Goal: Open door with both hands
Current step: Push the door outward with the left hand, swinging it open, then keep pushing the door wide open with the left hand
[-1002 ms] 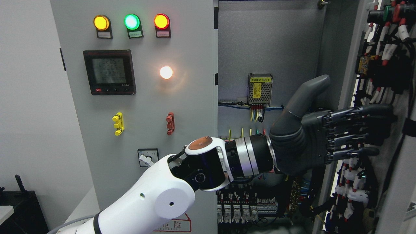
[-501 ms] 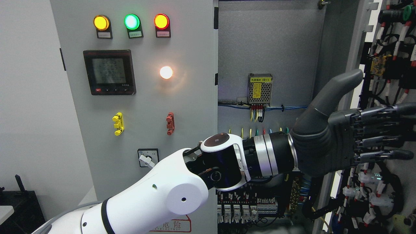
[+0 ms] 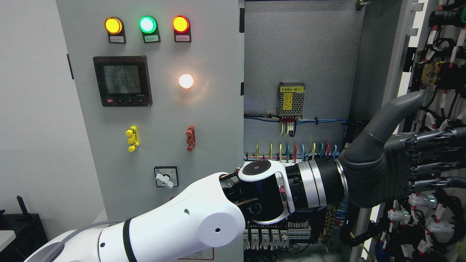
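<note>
Pushed farther right than a second ago, the left robot hand (image 3: 404, 163), fingers extended flat and gripping nothing, presses the wire-covered grey cabinet door (image 3: 437, 109). Those fingers could snag the door's black-and-white wiring (image 3: 411, 214).

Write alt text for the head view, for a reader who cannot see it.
The robot's left hand, fingers extended and thumb up, presses flat against the wired inner face of the open right door of an electrical cabinet. The closed left door carries four lit indicator lamps and a meter.
</note>
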Controlling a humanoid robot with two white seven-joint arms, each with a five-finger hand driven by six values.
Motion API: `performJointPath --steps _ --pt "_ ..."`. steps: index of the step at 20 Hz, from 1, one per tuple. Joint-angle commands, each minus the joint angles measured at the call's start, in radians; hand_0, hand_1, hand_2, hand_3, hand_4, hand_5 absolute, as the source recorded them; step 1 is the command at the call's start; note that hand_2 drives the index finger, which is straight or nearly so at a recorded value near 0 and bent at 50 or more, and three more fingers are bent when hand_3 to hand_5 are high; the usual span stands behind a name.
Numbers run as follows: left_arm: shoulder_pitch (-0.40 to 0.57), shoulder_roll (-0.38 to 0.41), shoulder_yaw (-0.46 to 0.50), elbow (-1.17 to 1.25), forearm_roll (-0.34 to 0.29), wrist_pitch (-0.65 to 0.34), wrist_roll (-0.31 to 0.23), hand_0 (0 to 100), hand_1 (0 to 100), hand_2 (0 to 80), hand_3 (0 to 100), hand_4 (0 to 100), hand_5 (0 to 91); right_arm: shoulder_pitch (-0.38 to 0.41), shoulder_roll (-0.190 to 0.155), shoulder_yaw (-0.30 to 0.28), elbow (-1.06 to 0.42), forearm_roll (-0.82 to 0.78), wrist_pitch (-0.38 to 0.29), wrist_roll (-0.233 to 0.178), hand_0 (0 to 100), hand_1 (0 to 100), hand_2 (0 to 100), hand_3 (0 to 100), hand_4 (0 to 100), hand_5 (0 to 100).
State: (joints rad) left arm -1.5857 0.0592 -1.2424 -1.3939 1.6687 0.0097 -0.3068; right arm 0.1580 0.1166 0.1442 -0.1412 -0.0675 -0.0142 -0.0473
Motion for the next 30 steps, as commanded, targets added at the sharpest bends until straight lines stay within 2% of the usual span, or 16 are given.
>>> performJointPath --steps 1,4,10,17,30 --pt "-0.074 -0.041 -0.167 0.032 0.077 -0.027 0.009 0 0 0.0 0 3 0.0 0.0 0.0 0.0 0.0 0.0 0.0 0.0 0 0 0 0 0 0" --pt "-0.074 -0.064 -0.184 0.047 0.077 -0.028 0.051 0 0 0.0 0 3 0.0 0.0 0.0 0.0 0.0 0.0 0.0 0.0 0 0 0 0 0 0" --pt "-0.077 -0.114 -0.203 0.102 0.078 -0.03 0.055 0 0 0.0 0 3 0.0 0.0 0.0 0.0 0.0 0.0 -0.001 0.0 0 0 0 0 0 0" --pt "-0.077 -0.121 -0.204 0.101 0.08 -0.045 0.089 0 0 0.0 0 3 0.0 0.0 0.0 0.0 0.0 0.0 0.0 0.0 0 0 0 0 0 0" --pt "-0.077 -0.124 -0.203 0.095 0.094 -0.059 0.109 0 0 0.0 0 3 0.0 0.0 0.0 0.0 0.0 0.0 0.0 0.0 0 0 0 0 0 0"
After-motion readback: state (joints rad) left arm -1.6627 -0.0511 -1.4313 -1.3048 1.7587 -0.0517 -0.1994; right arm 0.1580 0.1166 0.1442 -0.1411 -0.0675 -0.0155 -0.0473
